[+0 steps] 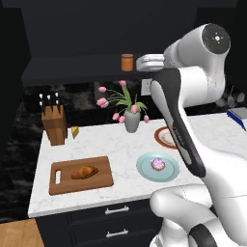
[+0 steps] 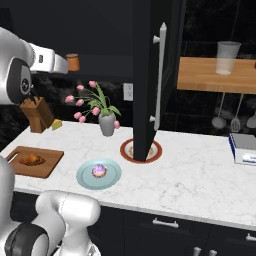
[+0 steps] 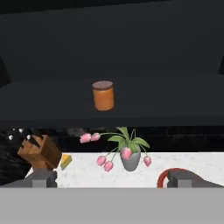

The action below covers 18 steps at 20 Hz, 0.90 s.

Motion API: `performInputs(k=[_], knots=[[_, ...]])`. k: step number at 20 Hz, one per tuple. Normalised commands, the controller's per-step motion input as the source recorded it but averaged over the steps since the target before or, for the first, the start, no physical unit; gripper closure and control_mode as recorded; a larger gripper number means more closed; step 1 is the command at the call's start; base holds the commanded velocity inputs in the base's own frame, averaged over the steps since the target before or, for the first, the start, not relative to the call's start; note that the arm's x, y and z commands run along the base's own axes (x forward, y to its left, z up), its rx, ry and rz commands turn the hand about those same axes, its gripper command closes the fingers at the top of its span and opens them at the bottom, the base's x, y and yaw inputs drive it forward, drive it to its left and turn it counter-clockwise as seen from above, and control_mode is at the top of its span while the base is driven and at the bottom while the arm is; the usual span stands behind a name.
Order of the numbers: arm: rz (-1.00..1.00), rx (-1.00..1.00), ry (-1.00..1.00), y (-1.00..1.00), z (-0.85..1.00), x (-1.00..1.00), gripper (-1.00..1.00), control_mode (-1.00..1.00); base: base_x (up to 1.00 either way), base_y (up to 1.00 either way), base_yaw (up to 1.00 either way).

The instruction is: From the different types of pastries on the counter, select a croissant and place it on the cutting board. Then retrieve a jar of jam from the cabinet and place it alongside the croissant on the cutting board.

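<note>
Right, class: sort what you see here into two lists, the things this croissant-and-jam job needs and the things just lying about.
Belongs to the job:
croissant
cutting board
jar of jam on the cabinet shelf
tool

Just lying about:
knife block
vase of pink tulips
cupcake on a pale plate
red-rimmed plate
cheese wedge

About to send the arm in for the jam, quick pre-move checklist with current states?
1. Croissant lies on the cutting board: ok.
2. Cabinet door swung open, shelf reachable: ok.
3. Jam jar upright on the shelf, ahead of the hand and roughly centred: ok.
4. Gripper level with the jar, short of it, nothing held: ok.
5. Jaws wide enough for the jar: cannot tell.
6. Bare board space beside the croissant: ok.
</note>
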Motion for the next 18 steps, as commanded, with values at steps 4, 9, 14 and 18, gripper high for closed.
performInputs(k=[4,9,14,18], knots=[[-0.03,0.00,0.04,0.04,0.00,0.62,-1.00,-1.00,0.00,0.00,0.00],[-0.08,0.00,0.15,0.10,0.07,0.71,-1.00,-1.00,0.00,0.00,0.00],[-0.04,0.00,0.18,0.19,-0.01,0.51,-1.00,-1.00,0.00,0.00,0.00],[0.00,0.00,0.18,0.17,-0.13,0.33,-1.00,-1.00,0.00,0.00,0.00]])
